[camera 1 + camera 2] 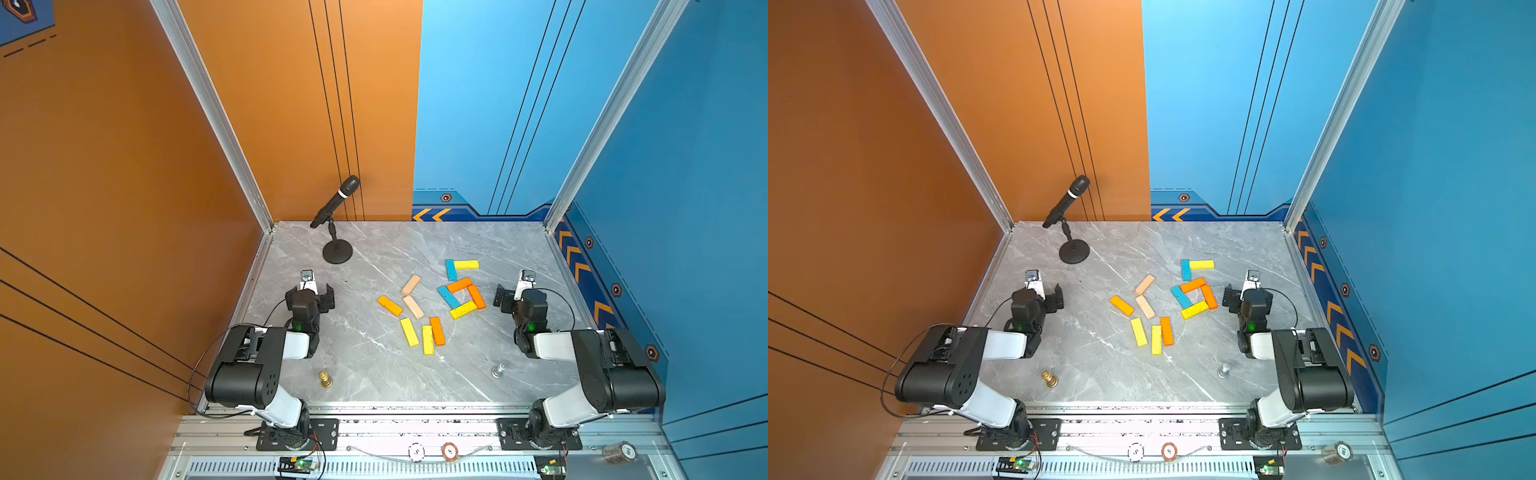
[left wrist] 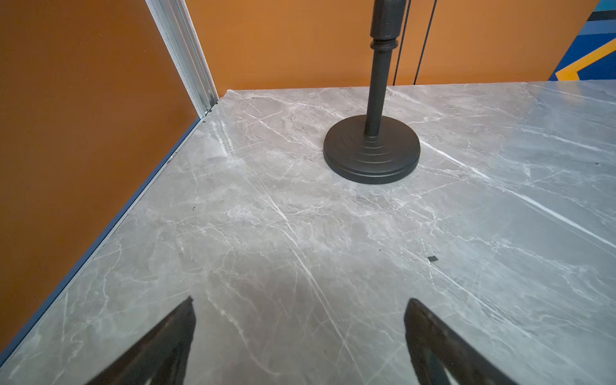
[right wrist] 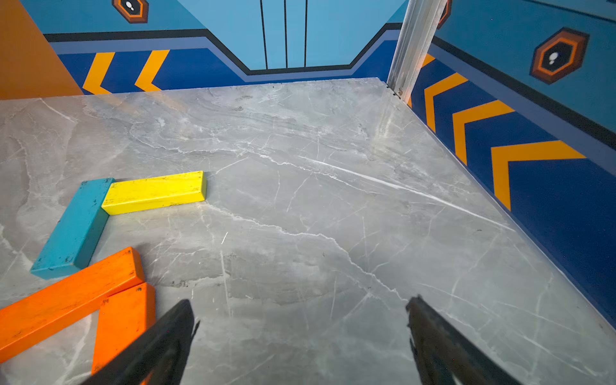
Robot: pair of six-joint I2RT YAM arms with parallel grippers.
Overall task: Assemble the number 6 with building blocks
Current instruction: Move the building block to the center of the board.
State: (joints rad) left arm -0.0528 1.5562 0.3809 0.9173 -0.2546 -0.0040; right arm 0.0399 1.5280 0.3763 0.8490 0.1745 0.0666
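Six building blocks lie joined on the grey marble table [image 1: 365, 374], right of centre: a blue block [image 1: 451, 270] and a yellow one [image 1: 466, 264] at the far end, then a square ring of an orange [image 1: 459, 285], a blue [image 1: 448, 297], an orange [image 1: 476, 297] and a yellow block [image 1: 463, 310]. Loose blocks lie left of them: two pale wood [image 1: 411, 285], an orange [image 1: 390, 305], two yellow [image 1: 409, 332] and another orange [image 1: 437, 331]. My left gripper [image 2: 301, 300] is open over bare table. My right gripper [image 3: 300, 300] is open and empty beside the ring's orange block [image 3: 123, 320].
A black microphone on a round stand [image 1: 337, 249] rises at the back left, just ahead of the left gripper [image 1: 311, 296]. A gold chess piece [image 1: 326, 379] and a silver one [image 1: 498, 370] stand near the front edge. Walls close in the left, back and right sides.
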